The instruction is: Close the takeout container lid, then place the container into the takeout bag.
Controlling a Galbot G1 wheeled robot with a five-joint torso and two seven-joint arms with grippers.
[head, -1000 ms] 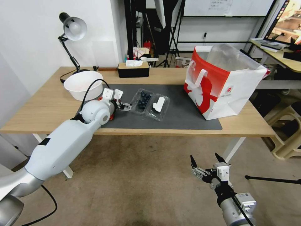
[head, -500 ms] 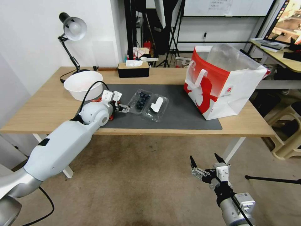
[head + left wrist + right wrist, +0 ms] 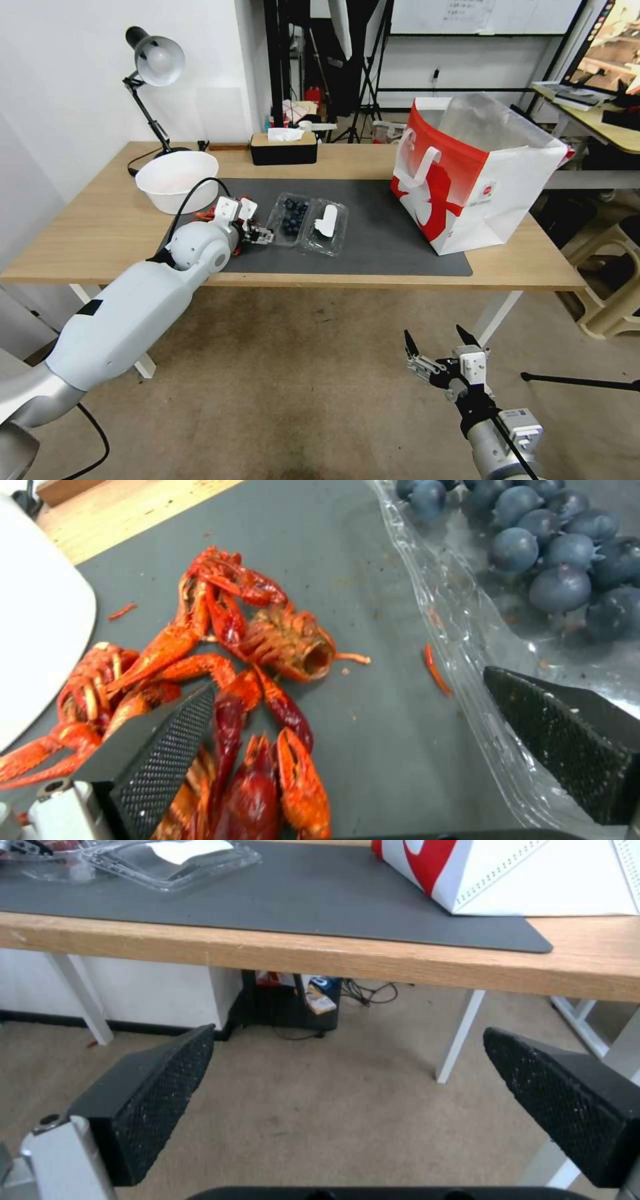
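Landmark: the dark mat on the bench; places below are given against it.
Takeout container: takeout container lies open and flat near the mat's middle, blueberries in the half toward the white bowl.
Lid: the lid, with its white label, lies flat on the mat beside the berry half, on the side toward the takeout bag.
Takeout bag: takeout bag stands upright and open-topped at the mat's far end, well apart from the container.
Left end effector: left end effector sits low over the mat at the container's berry-side edge, fingers spread, one finger over the clear rim, gripping nothing; red crayfish scraps lie beneath it.
Right end effector: right end effector hangs below the bench edge, off the mat, fingers spread and empty.
Progress: nothing finished; the lid is unfolded and the bagging has not begun.
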